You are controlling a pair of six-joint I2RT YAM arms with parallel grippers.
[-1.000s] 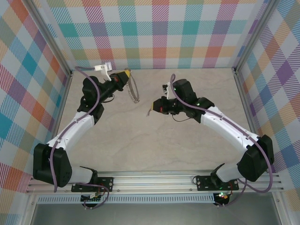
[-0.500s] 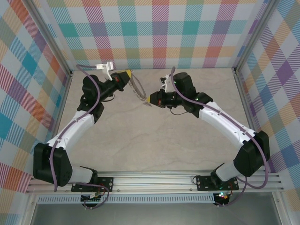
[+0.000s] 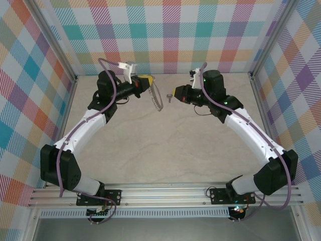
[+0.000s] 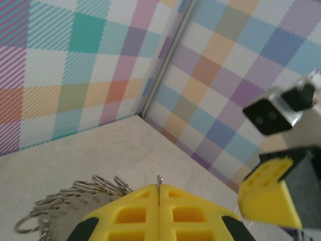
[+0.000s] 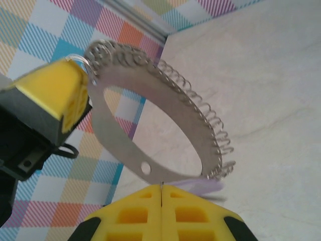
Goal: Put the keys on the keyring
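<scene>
Two end effectors, both raised over the far half of the counter (image 3: 150,150), facing tip to tip.

Item 1: left end effector (image 3: 148,81), clenched on the keyring (image 3: 159,99). It pinches one edge, and the rest of the loop stands out past the yellow pads, off the counter. The rim of small wire coils is turned away from the other arm.

Item 2: right end effector (image 3: 176,93), clenched on the keys (image 3: 169,97). The lilac tab pokes out beyond the fingertips, blurred in the right wrist view. It sits clear of the ring, with a small gap between them.

Step in hand, as judged: presenting the key to a coil and threading it on.

Handling notes:
- Keep the left grip firm and motionless. The ring is thin and likely to swing or twist if nudged.
- Approach slowly with the right arm, aiming at a single coil near the lower rim rather than the flat band.
- Line the key's opening up with the wire end before pushing. A skewed entry would probably skate off.
- Do not loosen either grip until the key hangs on the wire, since a dropped key is tiny and hard to recover.
</scene>
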